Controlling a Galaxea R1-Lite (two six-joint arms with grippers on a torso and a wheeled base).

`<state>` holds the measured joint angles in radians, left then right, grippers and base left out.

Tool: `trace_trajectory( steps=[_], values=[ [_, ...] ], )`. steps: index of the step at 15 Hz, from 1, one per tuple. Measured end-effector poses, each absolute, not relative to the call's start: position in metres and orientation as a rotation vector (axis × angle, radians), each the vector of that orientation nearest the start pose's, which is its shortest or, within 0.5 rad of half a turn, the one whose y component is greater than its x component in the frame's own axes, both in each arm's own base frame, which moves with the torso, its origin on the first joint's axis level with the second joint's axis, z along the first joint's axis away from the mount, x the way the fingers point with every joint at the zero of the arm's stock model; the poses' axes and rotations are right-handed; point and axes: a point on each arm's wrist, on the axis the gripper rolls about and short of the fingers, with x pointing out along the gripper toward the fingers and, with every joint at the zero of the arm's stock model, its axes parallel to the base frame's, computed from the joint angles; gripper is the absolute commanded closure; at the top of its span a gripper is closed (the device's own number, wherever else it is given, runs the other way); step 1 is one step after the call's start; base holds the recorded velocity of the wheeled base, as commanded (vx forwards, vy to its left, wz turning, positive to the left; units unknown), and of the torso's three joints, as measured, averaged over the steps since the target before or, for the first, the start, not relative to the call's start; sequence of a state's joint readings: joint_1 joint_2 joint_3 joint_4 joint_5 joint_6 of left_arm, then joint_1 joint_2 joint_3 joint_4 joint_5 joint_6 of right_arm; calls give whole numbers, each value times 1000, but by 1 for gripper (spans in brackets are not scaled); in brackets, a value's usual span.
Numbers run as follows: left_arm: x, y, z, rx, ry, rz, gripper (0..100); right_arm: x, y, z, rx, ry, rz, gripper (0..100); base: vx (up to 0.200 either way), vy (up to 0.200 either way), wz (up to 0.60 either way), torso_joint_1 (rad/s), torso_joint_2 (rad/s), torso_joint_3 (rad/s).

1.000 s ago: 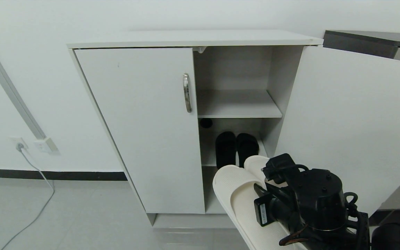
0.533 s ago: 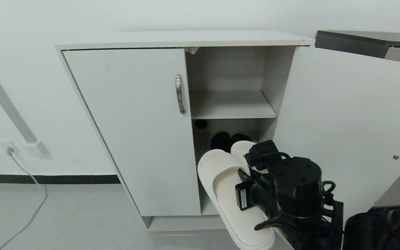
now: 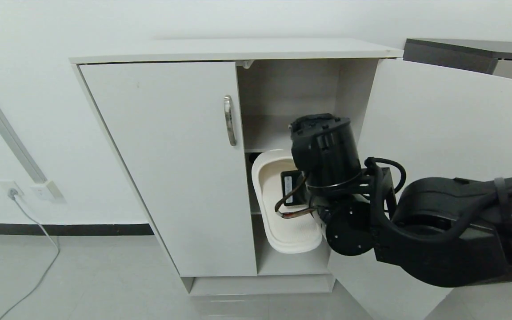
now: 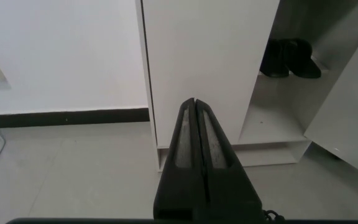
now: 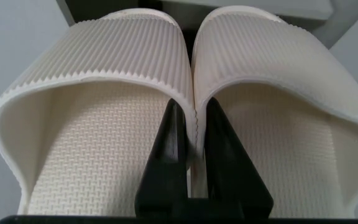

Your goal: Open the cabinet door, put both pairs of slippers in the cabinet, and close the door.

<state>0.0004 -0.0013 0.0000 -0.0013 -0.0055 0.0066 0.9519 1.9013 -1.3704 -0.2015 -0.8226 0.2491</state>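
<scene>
In the head view's centre, the right gripper (image 5: 193, 121) pinched cream ribbed foam slippers (image 3: 268, 189) in the white cabinet's (image 3: 162, 155) opening; the left gripper's (image 4: 194, 107) fingers were pressed together.

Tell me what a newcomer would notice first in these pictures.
The pair of cream ribbed slippers stands out, pinched side by side in the black right gripper at the opening of the white two-door cabinet, whose right door hangs open. Next come the pair of black slippers on a shelf inside and the shut left gripper, hanging over the grey tiled floor.
</scene>
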Motion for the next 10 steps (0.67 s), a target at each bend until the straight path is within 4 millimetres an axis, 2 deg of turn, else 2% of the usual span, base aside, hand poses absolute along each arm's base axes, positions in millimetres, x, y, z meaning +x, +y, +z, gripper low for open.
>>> trace_trajectory(
  steps=[2, 5, 10],
  values=[
    [-23, 0, 76, 7, -3, -5, 100, 235, 302, 240, 16, 207, 80, 100, 0, 0, 0, 0, 0, 0],
    [-23, 0, 76, 8, -3, -5, 100, 241, 304, 240, 18, 203, 66, 100, 0, 0, 0, 0, 0, 0],
    [-23, 0, 76, 9, -3, -5, 100, 247, 301, 236, 10, 208, 49, 100, 200, 0, 0, 2, 2, 0]
  ],
)
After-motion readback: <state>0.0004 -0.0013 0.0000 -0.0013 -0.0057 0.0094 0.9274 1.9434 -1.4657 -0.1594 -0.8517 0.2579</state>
